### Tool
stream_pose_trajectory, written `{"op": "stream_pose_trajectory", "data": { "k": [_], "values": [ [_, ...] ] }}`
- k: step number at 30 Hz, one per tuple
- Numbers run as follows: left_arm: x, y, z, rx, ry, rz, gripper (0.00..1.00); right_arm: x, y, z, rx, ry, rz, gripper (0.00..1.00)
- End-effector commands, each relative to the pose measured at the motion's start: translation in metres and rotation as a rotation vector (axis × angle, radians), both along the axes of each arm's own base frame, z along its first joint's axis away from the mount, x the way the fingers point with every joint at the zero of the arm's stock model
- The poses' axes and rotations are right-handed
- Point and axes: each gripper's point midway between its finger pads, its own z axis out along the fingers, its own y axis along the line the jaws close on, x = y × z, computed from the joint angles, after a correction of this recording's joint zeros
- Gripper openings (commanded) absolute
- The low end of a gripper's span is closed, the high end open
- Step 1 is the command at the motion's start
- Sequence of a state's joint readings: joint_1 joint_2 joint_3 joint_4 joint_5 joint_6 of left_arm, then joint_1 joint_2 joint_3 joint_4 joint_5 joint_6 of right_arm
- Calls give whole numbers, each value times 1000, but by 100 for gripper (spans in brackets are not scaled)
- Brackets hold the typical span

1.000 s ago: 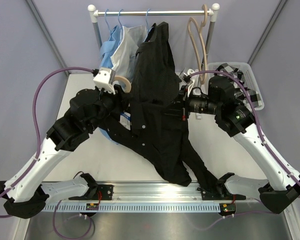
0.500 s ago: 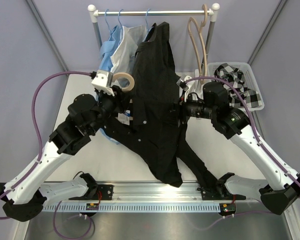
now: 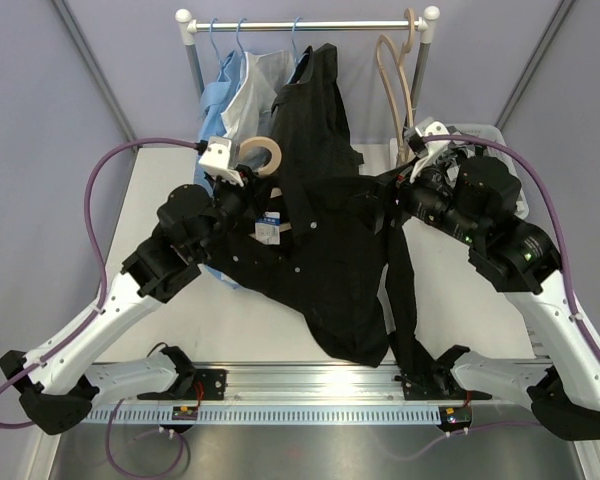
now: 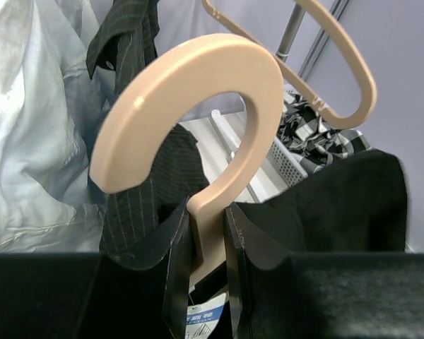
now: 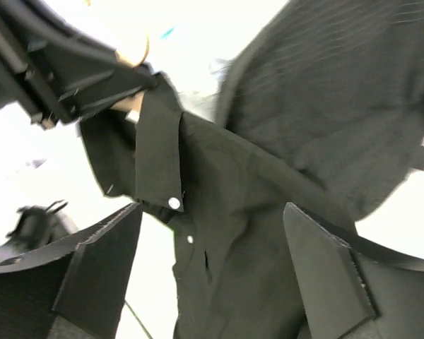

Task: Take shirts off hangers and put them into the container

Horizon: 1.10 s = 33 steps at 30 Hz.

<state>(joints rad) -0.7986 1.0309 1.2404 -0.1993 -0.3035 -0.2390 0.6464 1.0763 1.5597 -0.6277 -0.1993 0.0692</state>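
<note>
Left gripper [image 4: 207, 236] pinches the neck of the wooden hanger [image 4: 258, 92] carrying the black shirt [image 3: 320, 250], centre. Right gripper [image 5: 212, 268] is spread and empty. A checked shirt [image 4: 318, 138] lies in the basket [image 4: 286, 161], far right. To be done: the black shirt and the hanging shirts [image 3: 242, 95] on the far rail [image 3: 305, 23].

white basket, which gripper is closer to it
Right. The right gripper is just left of the basket; the left gripper is far across the black shirt, at the tan hanger.
</note>
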Motion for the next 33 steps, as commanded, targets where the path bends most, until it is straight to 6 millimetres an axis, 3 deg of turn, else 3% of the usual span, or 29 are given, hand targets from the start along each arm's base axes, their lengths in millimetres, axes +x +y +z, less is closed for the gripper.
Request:
{"op": "stream_pose_trajectory", "data": {
  "k": [1,4,7,13,17,21,22,26,27,30,31,33],
  "values": [
    [8,6,29,-92,-87,59,0,20,-23,-5,-37,-19,-174,93],
    [11,11,27,-84,-90,94,0,12,-28,3,-15,-40,-175,94],
    [12,10,27,-94,-85,93,0,2,-20,11,11,-25,-113,90],
    [15,-7,25,-119,-54,52,0,9,32,-18,-56,62,-75,85],
    [14,-7,25,-121,-52,60,0,17,68,-40,-97,108,-112,85],
    [12,-4,24,-118,-55,71,0,23,87,-50,-110,144,-180,82],
    [12,-3,24,-119,-56,74,0,24,95,-62,-148,163,-187,82],
    [9,0,24,-117,-61,76,0,32,104,-70,-171,174,-236,76],
    [8,1,24,-114,-62,74,0,36,102,-70,-165,175,-264,73],
    [5,3,20,-97,-58,69,0,43,97,-72,-187,162,-316,49],
    [3,5,19,-91,-56,71,0,44,91,-72,-196,159,-337,27],
    [0,14,15,-70,-55,87,0,48,78,-71,-218,137,-389,9]
  ]
}}
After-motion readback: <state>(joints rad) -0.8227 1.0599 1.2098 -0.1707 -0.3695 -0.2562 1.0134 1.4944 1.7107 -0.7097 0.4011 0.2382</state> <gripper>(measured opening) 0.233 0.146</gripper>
